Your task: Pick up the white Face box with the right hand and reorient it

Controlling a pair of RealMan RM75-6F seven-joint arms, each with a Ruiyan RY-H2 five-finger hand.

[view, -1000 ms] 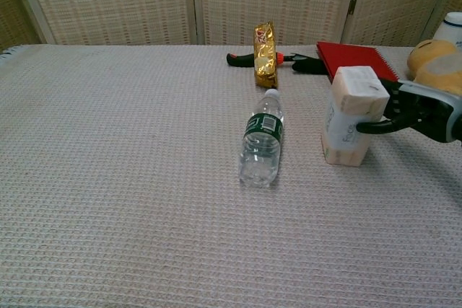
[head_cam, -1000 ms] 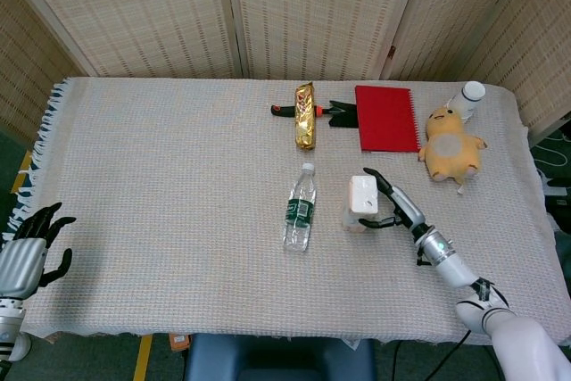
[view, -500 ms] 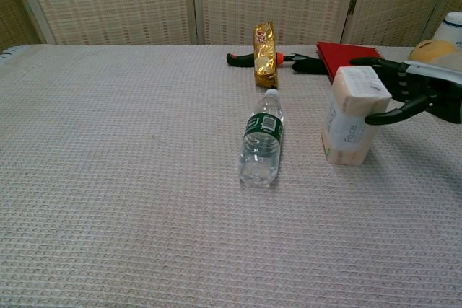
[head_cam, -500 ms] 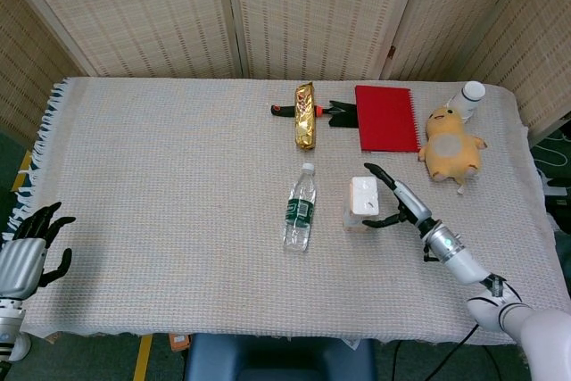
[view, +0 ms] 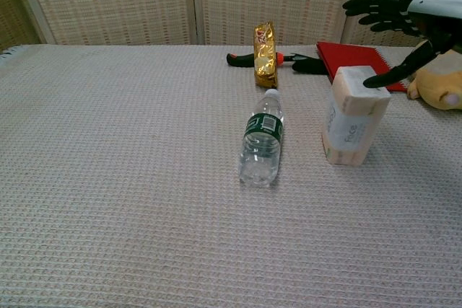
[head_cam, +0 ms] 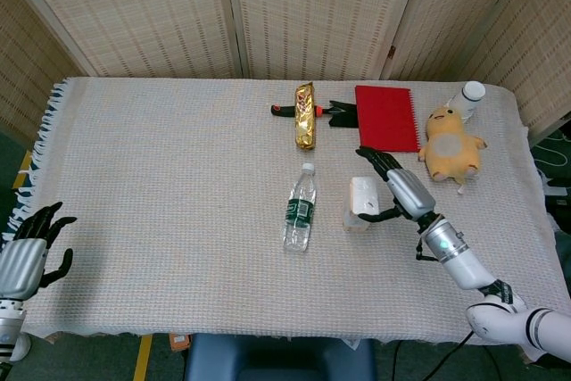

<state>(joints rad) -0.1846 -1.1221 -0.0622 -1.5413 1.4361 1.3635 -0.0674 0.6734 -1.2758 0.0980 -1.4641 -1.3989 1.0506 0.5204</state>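
Lifted clear now, the right hand (view: 404, 23) hovers spread above the white Face box (view: 351, 115), which stands upright just right of the water bottle (view: 262, 139). Far left of the bottle, the left hand (head_cam: 27, 252) rests with fingers apart, holding nothing.

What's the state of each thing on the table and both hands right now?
White box: upright on the table, not held.
Right hand: open, raised above the box.
Left hand: open, off the table edge.
Water bottle: lying on its side, capped.
Red notebook: closed, flat.
Gold packet: lying flat.
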